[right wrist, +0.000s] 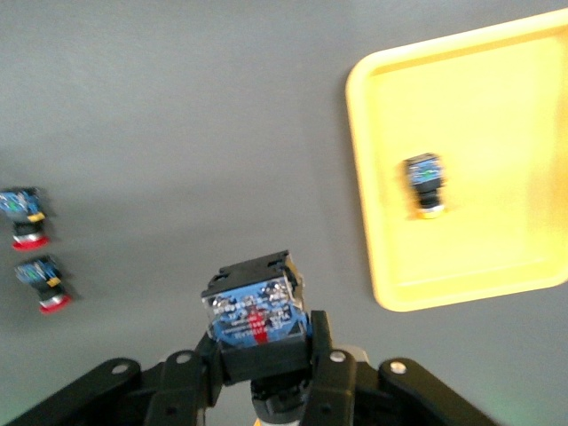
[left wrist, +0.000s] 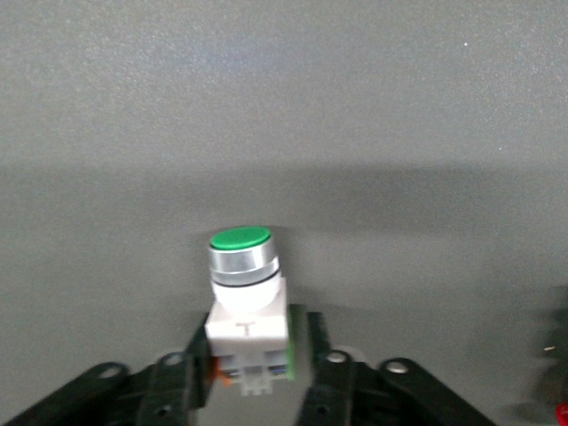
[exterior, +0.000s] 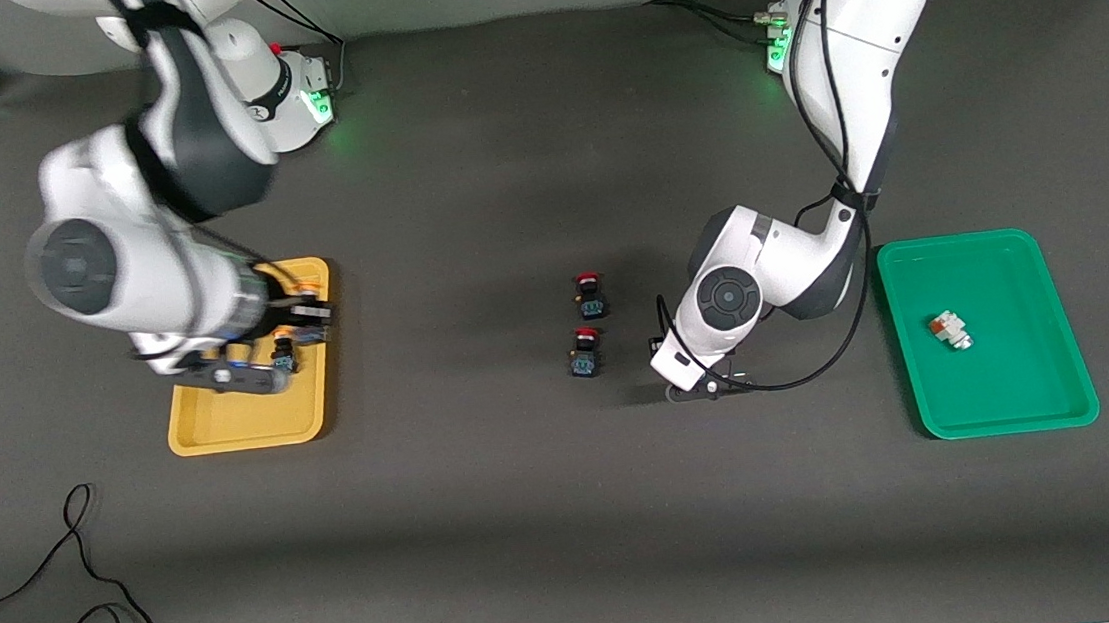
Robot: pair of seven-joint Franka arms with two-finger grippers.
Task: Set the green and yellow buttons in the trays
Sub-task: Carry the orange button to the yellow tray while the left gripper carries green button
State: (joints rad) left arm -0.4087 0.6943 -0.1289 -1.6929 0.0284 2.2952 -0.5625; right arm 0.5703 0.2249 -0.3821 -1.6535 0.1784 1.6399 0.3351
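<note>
The left gripper (left wrist: 253, 377) is closing its fingers on a green button (left wrist: 244, 306) low at the bench (exterior: 532, 514); the shallow grip may slip when lifted. The right gripper (right wrist: 264, 373), over the yellow tray (exterior: 224, 431), clamps a dark-bodied button (right wrist: 256, 311) that could land outside the rim.

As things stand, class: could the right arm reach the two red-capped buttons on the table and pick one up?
Probably not yet. The right gripper is shut on a dark-bodied button near the yellow tray, so its jaws are occupied. The red-capped buttons lie in the open.

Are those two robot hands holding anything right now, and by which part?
Only one is. The left gripper is still closing around the white body of a green button. The right gripper holds a dark-bodied button by its body sides.
</note>
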